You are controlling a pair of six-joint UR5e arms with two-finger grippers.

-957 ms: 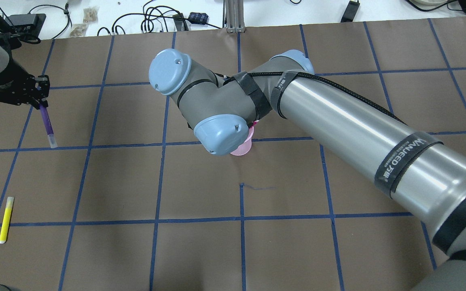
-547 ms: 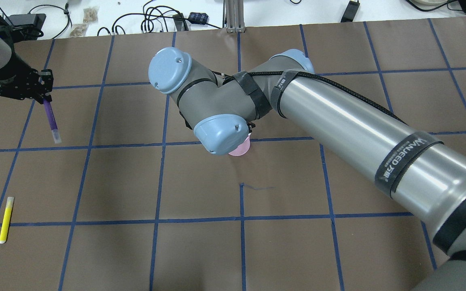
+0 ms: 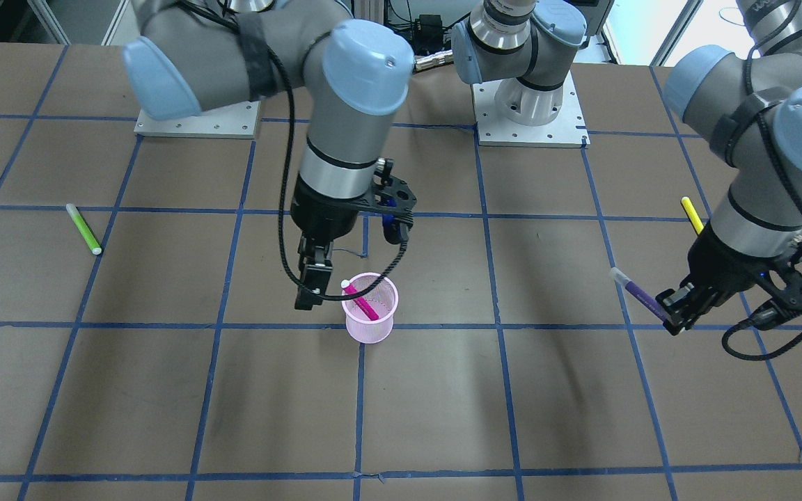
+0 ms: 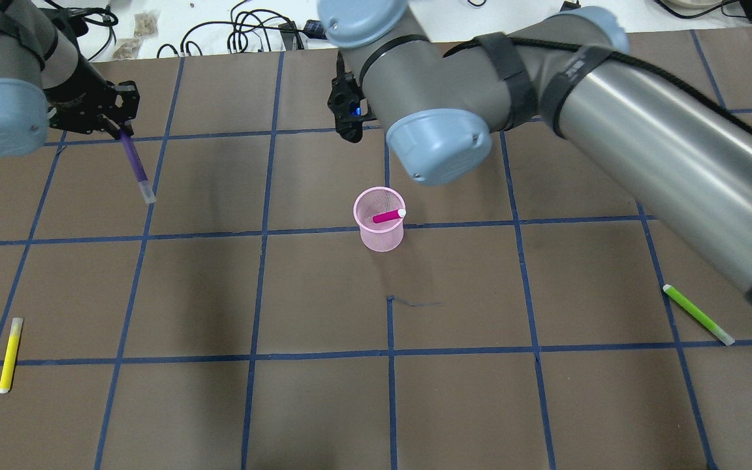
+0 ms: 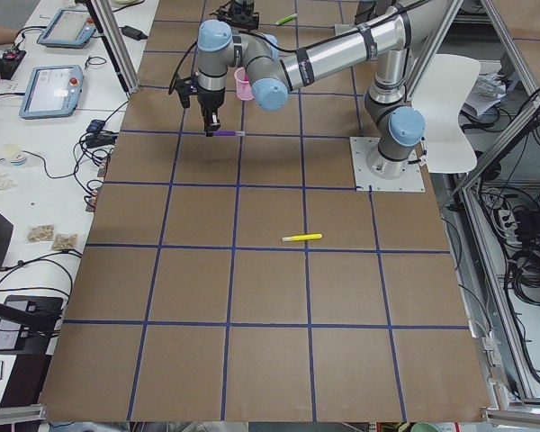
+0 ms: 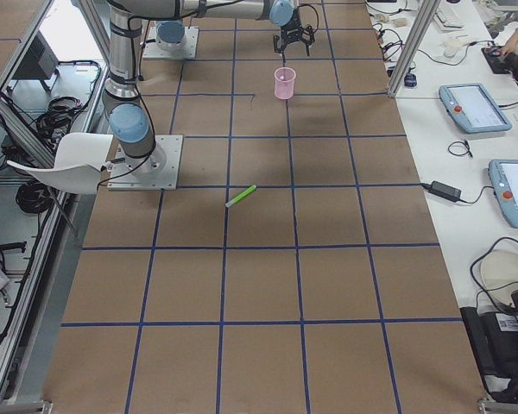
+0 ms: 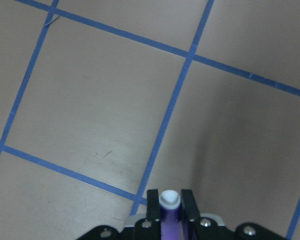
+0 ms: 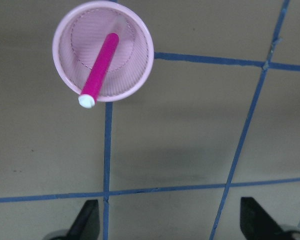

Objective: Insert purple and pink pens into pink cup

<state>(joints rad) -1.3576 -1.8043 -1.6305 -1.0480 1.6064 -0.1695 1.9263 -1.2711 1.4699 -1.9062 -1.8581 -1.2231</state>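
Observation:
The pink mesh cup (image 4: 379, 234) stands near the table's middle, and it also shows in the front view (image 3: 371, 325). The pink pen (image 4: 388, 216) leans inside it, white tip over the rim (image 8: 99, 68). My right gripper (image 3: 314, 289) hangs open and empty just above and beside the cup; in its wrist view the fingers (image 8: 88, 220) stand wide apart. My left gripper (image 4: 118, 127) is shut on the purple pen (image 4: 136, 166) and holds it tilted above the table, far left of the cup. It also shows in the front view (image 3: 639, 293) and the left wrist view (image 7: 169, 212).
A yellow pen (image 4: 9, 356) lies near the front left edge. A green pen (image 4: 697, 313) lies at the right. My right arm's long link (image 4: 643, 150) spans the right half above the table. Cables lie beyond the far edge.
My right arm has lifted up and away from the cup, which now shows whole with the pink pen inside. My left gripper has carried the purple pen to the right and farther away.

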